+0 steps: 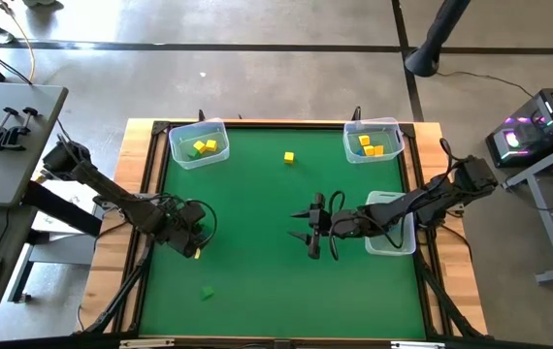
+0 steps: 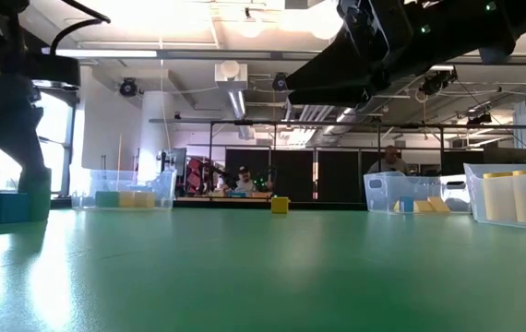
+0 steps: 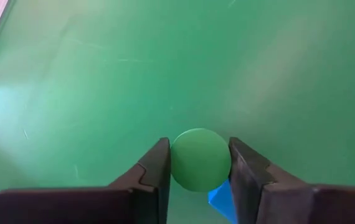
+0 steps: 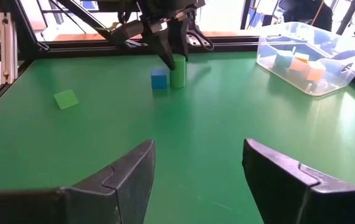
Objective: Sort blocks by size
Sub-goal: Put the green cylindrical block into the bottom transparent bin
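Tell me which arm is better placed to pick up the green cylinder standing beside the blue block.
Left. The left gripper already has its fingers on either side of the green cylinder, next to the blue block. The right gripper hangs open over mid-table, well away.

A round block (image 3: 200, 159) sits between the left gripper's (image 3: 200, 186) fingers, a cube (image 4: 159, 78) just beside it on the table (image 1: 257, 223).

Bright overhead lighting, window glare in the low view, blurred green mat (image 2: 263, 277) foreground.
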You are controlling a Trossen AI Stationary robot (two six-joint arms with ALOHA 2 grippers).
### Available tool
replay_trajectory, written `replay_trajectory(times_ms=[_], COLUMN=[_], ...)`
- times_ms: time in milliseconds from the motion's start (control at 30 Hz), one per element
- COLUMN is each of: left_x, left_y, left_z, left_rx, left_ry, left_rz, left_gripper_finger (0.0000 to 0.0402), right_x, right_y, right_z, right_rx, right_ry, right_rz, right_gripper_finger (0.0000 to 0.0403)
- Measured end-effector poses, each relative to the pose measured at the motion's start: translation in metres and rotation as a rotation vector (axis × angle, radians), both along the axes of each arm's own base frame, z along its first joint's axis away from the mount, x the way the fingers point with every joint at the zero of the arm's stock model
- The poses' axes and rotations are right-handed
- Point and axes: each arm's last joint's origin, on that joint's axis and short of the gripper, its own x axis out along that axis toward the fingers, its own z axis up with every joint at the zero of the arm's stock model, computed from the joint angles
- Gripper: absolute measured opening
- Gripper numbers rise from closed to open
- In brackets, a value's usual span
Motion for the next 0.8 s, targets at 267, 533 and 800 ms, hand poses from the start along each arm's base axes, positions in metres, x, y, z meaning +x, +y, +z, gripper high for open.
replay_trajectory(times_ms=[267,533,800], left_x=[0.008,0.024,0.036], left_y=[-0.004,-0.01,-0.006], left_z=[0.013,0.043,0.049], left_rx=[0.026,0.114,0.141], left_ry=[-0.032,-0.153,-0.195], left_rz=[-0.057,-0.133,-0.179], left_gripper_finger=[0.0091,0.0091,0.009], right_x=[0.0,0.0,0.0], right_y=[0.0,0.0,0.0], right_z=[0.0,-0.001,-0.001], right_rx=[0.0,-0.004,-0.003], right_ry=[0.0,0.008,0.008], right_rz=[0.0,0.0,-0.001], right_gripper_finger=[0.0231,0.0231,0.0231])
